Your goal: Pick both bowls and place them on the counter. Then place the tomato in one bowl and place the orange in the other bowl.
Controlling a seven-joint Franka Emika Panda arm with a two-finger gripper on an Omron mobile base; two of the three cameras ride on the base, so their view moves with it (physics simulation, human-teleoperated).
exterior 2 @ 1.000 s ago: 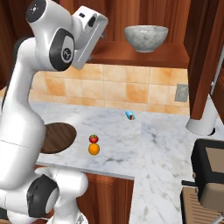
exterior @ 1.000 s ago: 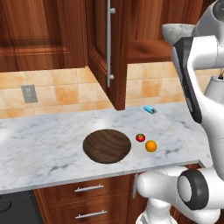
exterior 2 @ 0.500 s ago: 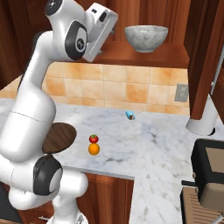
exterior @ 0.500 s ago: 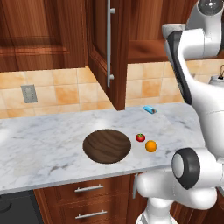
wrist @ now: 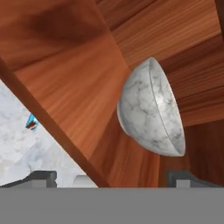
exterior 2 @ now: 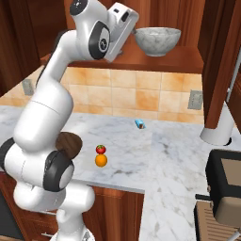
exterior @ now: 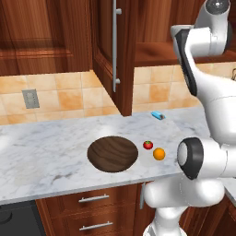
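Wood bowl: we find it already on the desk, left of the fruit; this half of the bowl step looks done.
Marble bowl: it sits upright on the wooden shelf above the desk, not yet picked. In the hand view it appears rolled on its side, which is the camera's tilt.
Gripper: we see both tips spread wide at the bottom of the hand view with nothing between them. It is raised to shelf height and aimed at the marble bowl, just short of its rim as seen from the right base view; we see no contact.
Tomato: on the desk, just right of the wood bowl, in no bowl.
Orange: on the desk, just beside the tomato, nearer the desk edge, in no bowl.
Blue item: small, near the back wall, not part of the task.
Progress, our judgement: one of four placements complete.
Left: grasp marble bowl, set it on the desk, then tomato into it and orange into the wood bowl.
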